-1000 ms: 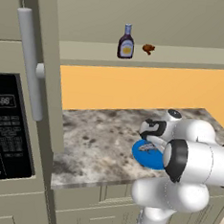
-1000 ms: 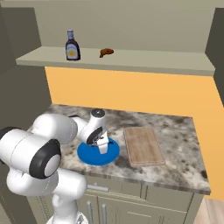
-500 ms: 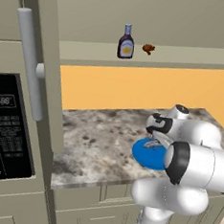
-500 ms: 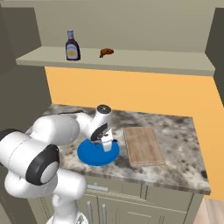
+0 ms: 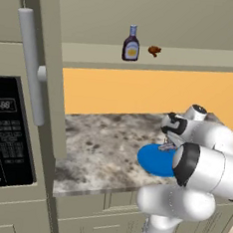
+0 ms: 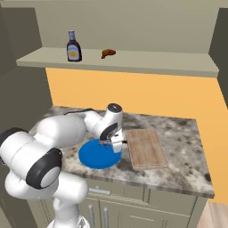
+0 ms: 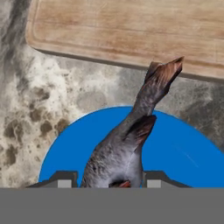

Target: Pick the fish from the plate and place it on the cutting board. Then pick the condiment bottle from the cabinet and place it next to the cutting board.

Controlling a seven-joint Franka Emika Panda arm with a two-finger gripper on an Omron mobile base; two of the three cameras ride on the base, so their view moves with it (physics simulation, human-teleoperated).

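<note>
My gripper (image 7: 111, 179) is shut on the silver-grey fish (image 7: 127, 144) and holds it just above the blue plate (image 7: 183, 148). The thin tail reaches the near edge of the wooden cutting board (image 7: 131, 30). From the right base view the gripper (image 6: 114, 143) hangs over the plate's (image 6: 95, 156) right rim, close beside the board (image 6: 144, 148). The dark condiment bottle (image 6: 73, 46) stands upright on the cabinet's shelf (image 6: 156, 62). It also shows in the left base view, as the bottle (image 5: 131, 44) above the plate (image 5: 152, 159).
A small brown lump (image 6: 107, 53) lies on the shelf right of the bottle. The tall unit with a grey bar handle (image 5: 30, 66) and a black microwave panel (image 5: 7, 129) stand at the left. Speckled counter (image 6: 187, 147) runs right of the board.
The gripper has lifted slightly and swung from over the plate's middle toward the cutting board, carrying the fish. Bottle and lump have not moved.
</note>
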